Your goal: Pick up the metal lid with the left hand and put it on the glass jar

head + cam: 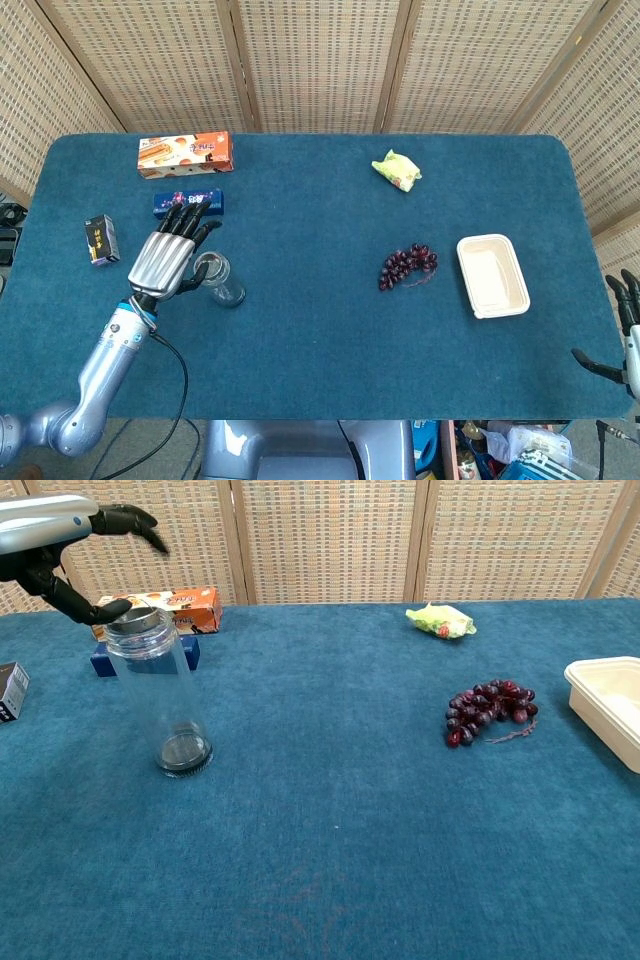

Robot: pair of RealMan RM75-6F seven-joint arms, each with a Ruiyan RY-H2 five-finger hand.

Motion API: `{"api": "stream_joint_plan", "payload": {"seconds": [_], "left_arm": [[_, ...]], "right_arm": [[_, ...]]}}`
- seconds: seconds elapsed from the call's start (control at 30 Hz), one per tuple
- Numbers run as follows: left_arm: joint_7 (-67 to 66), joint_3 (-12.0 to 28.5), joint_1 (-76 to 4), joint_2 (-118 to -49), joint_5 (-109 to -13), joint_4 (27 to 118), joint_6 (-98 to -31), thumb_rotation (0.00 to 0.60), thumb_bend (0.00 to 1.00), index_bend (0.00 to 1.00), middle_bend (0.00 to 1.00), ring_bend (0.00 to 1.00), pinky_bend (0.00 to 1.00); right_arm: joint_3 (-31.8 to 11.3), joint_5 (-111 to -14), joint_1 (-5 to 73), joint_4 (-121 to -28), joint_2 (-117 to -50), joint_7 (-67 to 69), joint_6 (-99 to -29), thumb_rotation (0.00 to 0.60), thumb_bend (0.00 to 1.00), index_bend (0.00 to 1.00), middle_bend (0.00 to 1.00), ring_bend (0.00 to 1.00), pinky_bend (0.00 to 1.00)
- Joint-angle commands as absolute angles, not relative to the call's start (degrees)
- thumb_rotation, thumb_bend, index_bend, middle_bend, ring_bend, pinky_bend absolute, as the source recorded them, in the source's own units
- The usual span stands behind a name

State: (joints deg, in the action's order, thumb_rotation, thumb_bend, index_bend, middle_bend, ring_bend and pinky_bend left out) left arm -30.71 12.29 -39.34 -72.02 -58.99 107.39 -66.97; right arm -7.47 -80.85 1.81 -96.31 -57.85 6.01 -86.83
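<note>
The glass jar [160, 700] stands upright on the blue table at the left, also seen in the head view [226, 287]. The metal lid [138, 620] lies on the jar's mouth [208, 266]. My left hand [166, 257] hovers just left of the jar top. In the chest view the left hand [75, 550] has its fingers [135, 521] lifted and spread above the lid, and its thumb tip sits at the lid's left edge. My right hand [627, 325] hangs off the table's right front corner with fingers apart, holding nothing.
Behind the jar lie an orange box [185, 154] and a blue box [190, 201]; a small black box [101, 240] stands to the left. A yellow-green packet [397, 170], grapes [407, 265] and a white tray [492, 275] occupy the right half.
</note>
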Motion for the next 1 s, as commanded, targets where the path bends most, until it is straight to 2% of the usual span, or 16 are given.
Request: {"api": "stream_joint_plan", "payload": {"seconds": [0.03,0.23,0.57,0.6,0.67,0.73,0.83,1.0], "left_arm": [[-29.8,12.5,-39.1,-71.7,-59.8,107.7,-67.5,0.6,0.37,0.0,0.0,0.0,0.0],[-27.7,12.3,-38.5,-70.8,-62.3,107.9,-68.3,0.6,0.26,0.0,0.0,0.0,0.0],[-25.3,11.7,-35.8,-66.9,-64.6,110.5,-70.7,0.6,0.25,0.0,0.0,0.0,0.0],[-25.2,11.0,-34.8,-65.5,-65.0,111.5,-71.3,0.6,0.25,0.0,0.0,0.0,0.0],[-23.6,7.3,-28.9,-61.2,-68.2,113.4,-76.7,0.6,0.26,0.0,0.0,0.0,0.0],[-20.0,4.3,-24.0,-59.7,-72.3,112.3,-81.4,0.6,0.26,0.0,0.0,0.0,0.0],[-14.8,0.4,-17.6,-60.3,-77.0,107.5,-87.7,0.6,0.25,0.0,0.0,0.0,0.0],[-9.2,-2.7,-11.0,-62.5,-79.1,99.7,-92.3,0.6,0.25,0.0,0.0,0.0,0.0]], "right_arm": [[-7.5,-80.9,1.8,-96.3,-57.8,6.0,-86.8,0.6,0.0,0.03,0.0,0.0,0.0],[-7.4,-81.0,1.8,-96.4,-57.9,6.0,-86.9,0.6,0.0,0.03,0.0,0.0,0.0],[-7.4,-80.9,1.8,-96.4,-57.9,5.9,-86.7,0.6,0.0,0.03,0.0,0.0,0.0],[-7.4,-81.0,1.8,-96.4,-57.9,5.9,-86.7,0.6,0.0,0.03,0.0,0.0,0.0],[-7.4,-81.0,1.8,-96.4,-57.9,5.9,-86.9,0.6,0.0,0.03,0.0,0.0,0.0],[-7.3,-81.2,1.7,-96.5,-57.8,5.9,-87.1,0.6,0.0,0.03,0.0,0.0,0.0],[-7.2,-81.7,1.6,-96.8,-57.8,5.7,-87.5,0.6,0.0,0.03,0.0,0.0,0.0],[-7.0,-82.5,1.3,-97.3,-57.8,5.2,-88.3,0.6,0.0,0.03,0.0,0.0,0.0]]}}
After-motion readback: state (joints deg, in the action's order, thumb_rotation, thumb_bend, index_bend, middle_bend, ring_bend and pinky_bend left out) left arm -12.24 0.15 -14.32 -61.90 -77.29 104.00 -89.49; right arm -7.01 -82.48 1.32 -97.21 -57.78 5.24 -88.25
